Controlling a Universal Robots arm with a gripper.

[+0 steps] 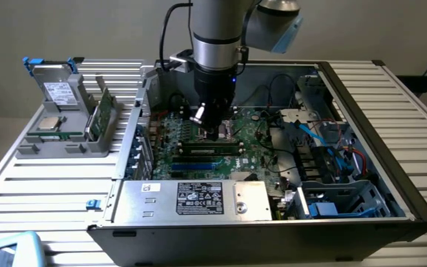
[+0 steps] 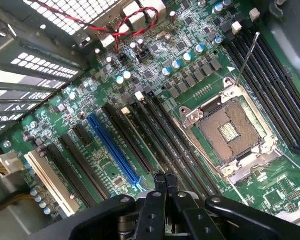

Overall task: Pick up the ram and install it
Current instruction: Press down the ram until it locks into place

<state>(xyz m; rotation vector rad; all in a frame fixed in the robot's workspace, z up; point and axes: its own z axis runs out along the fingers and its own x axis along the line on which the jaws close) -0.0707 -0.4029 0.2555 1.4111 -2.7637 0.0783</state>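
Observation:
The ram [image 1: 105, 114], a thin green stick, stands on edge in the grey holder [image 1: 65, 147] outside the computer case, at the exterior view's left. My gripper [image 1: 212, 129] is far from it, lowered inside the open case over the motherboard. In the wrist view the gripper [image 2: 165, 179] is shut, its tips pressed together with nothing between them, just above the long black slots [image 2: 162, 137] beside the open processor socket [image 2: 231, 131]. Another stick sits in one of the slots [image 1: 212, 148] under the gripper.
The holder also carries a square silver processor chip [image 1: 49, 123] and a grey drive [image 1: 59, 92]. Inside the case are a power supply [image 1: 198, 197], drive cages [image 1: 339, 203], loose cables [image 1: 313, 133] and a blue slot [image 2: 112, 150]. The case walls [image 1: 135, 128] hem in the arm.

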